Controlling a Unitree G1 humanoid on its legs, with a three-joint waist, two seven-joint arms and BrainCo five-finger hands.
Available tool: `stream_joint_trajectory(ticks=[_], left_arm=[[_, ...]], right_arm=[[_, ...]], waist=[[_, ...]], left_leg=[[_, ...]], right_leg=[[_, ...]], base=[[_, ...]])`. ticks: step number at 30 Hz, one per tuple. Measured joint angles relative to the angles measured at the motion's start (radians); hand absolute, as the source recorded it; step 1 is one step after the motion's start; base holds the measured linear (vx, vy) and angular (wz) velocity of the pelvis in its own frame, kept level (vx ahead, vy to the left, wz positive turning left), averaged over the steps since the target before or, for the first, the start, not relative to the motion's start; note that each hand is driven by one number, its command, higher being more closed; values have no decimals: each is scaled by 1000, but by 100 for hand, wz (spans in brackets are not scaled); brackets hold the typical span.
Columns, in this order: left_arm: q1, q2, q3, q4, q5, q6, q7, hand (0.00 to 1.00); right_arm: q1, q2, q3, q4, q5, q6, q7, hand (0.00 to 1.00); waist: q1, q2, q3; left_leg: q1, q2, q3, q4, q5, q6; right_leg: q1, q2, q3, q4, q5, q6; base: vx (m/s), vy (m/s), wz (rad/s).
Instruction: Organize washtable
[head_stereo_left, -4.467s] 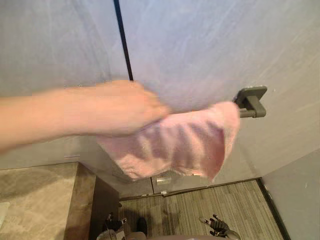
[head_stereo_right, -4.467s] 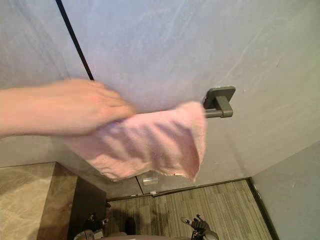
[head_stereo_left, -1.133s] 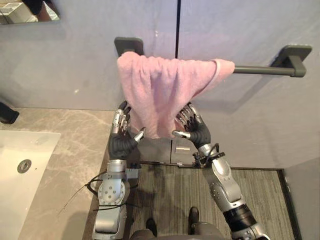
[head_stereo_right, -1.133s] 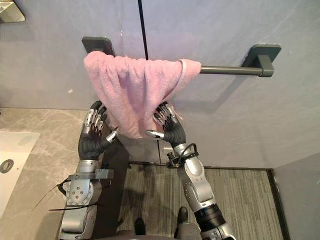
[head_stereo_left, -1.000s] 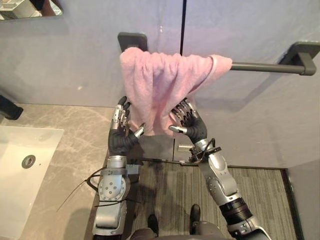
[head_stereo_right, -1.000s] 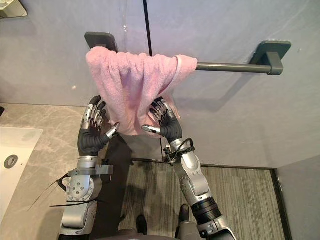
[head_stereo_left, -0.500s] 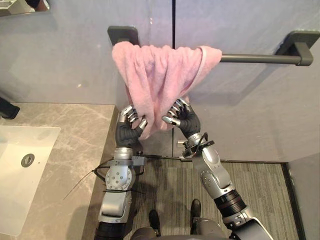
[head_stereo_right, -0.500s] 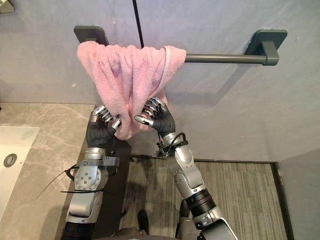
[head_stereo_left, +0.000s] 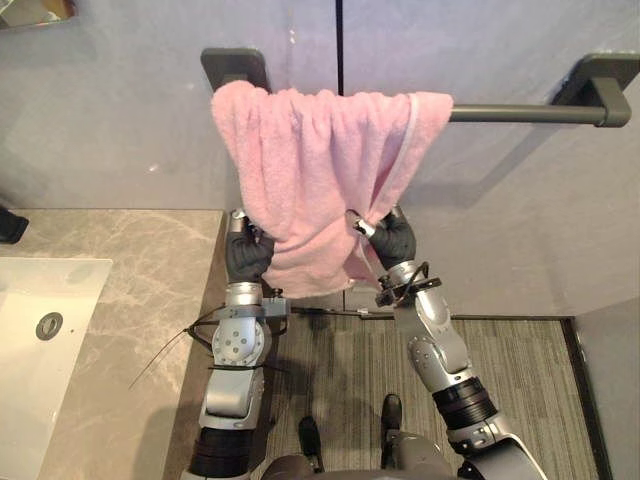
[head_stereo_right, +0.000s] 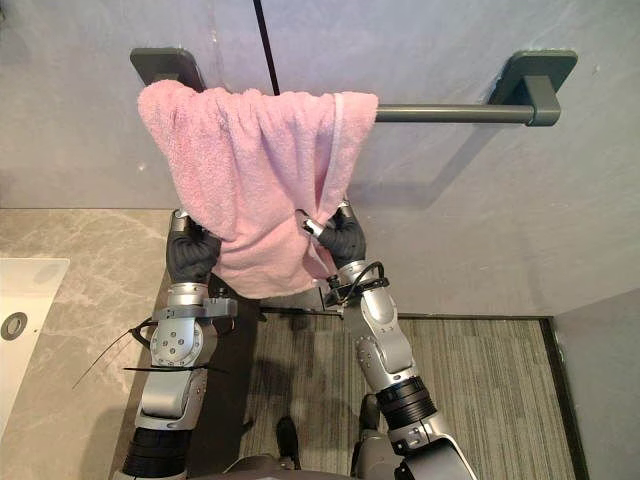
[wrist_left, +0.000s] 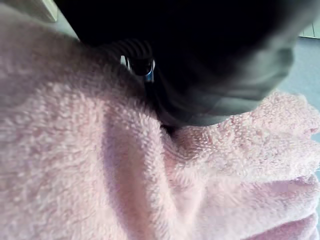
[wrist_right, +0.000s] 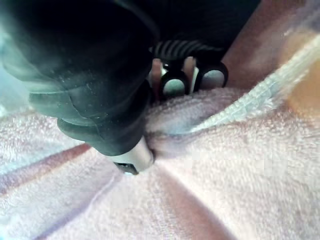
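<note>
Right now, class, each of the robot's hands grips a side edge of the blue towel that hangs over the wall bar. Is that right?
No. The towel is pink, not blue, as the left eye view shows. The rest holds: the left hand and the right hand each grip a side edge of it, and it hangs over the wall bar.

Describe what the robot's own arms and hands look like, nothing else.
Both arms are silver-grey metal. The left arm carries a round disc-shaped joint housing; the right arm is built of rounded segments with a black band lower down. The left hand and right hand wear dark ribbed covers. The right wrist view shows dark fingers with silver tips.
</note>
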Motion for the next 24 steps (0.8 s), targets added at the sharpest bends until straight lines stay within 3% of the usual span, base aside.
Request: stream_joint_trajectory(ticks=[24], left_arm=[[-88,-38,-8,62,-5,-10,-8,100]], right_arm=[[34,3,-117,-50,-65,0,4,100]], waist=[[-17,10,10]], left_leg=[[3,-2,10,-6,-1,0]], right_leg=[[-5,6,13,0,1,1]], base=[[0,0,0]])
